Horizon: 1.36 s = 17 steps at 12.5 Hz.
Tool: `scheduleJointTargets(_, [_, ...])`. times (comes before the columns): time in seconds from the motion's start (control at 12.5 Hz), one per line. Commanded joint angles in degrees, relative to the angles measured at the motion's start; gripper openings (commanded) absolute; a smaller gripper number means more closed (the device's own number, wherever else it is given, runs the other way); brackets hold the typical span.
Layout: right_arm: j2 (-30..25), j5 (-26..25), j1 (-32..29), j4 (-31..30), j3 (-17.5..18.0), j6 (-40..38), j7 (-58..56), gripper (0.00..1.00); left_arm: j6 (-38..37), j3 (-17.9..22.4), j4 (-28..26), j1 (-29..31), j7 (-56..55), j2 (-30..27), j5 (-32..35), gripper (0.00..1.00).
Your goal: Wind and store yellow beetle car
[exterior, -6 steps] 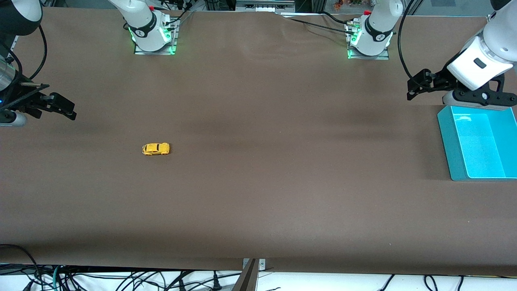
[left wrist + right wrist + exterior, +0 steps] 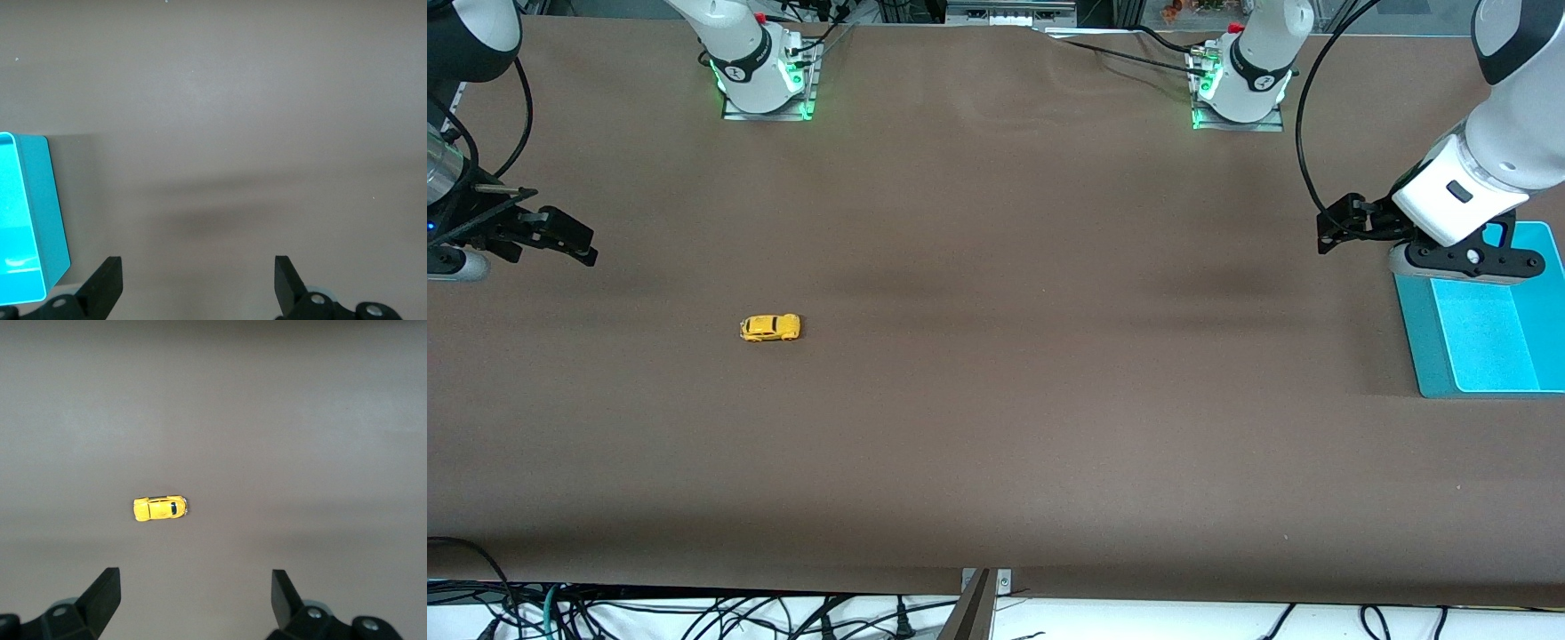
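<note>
The yellow beetle car [image 2: 770, 328] sits on its wheels on the brown tabletop [image 2: 996, 427], lying lengthwise along the table, toward the right arm's end and nearer to the front camera than the right arm's base. Nothing touches it, and bare tabletop surrounds it on every side. In the right wrist view the car [image 2: 160, 509] shows its rounded yellow roof and one dark window, well apart from both black fingertips [image 2: 107, 587].

The right gripper [image 2: 560, 236] hangs over the tabletop at the right arm's end, some way from the car. Its jaws stand wide apart and hold nothing.

The left gripper [image 2: 1343, 227] hangs at the left arm's end of the table, over bare tabletop just beside the turquoise bin [image 2: 1423, 347]. Its jaws are likewise spread wide and hold nothing; the left wrist view shows both fingertips [image 2: 110, 273] with only brown tabletop between them, and one corner of the bin [image 2: 50, 207] off to the side.

The bin is a rectangular open tray with a brighter floor and darker outer walls; its part that shows holds nothing, and the left arm's wrist covers its corner nearest the bases. The car and the bin are well apart, at different ends of the tabletop
</note>
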Motion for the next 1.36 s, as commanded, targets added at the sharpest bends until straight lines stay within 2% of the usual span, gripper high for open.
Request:
scheduleJointTargets(0.0, [0.46,0.96,-0.21,1.51,-0.14,-0.76,0.04,1.0,-0.19,-0.04,1.68,0.13,0.09,0.35,0.42,1.0])
scheduleJointTargets(0.16, [0.46,0.96,-0.21,1.51,-0.14,-0.76,0.04,1.0,-0.8,-0.22,3.17,-0.22,0.53,0.08,0.69,1.0])
scheduleJointTargets(1.04, [2.12,0.17,1.46,0.64,0.39,-1.28,0.3,1.0,-0.89,-1.01,3.26,-0.22,0.0,0.26,0.69,1.0])
scheduleJointTargets(1.28, [4.84,0.08,2.77,0.02,1.0,-0.85,-8.62,1.0,-0.89,-1.01,3.35,-0.22,0.0,0.26,0.69,1.0])
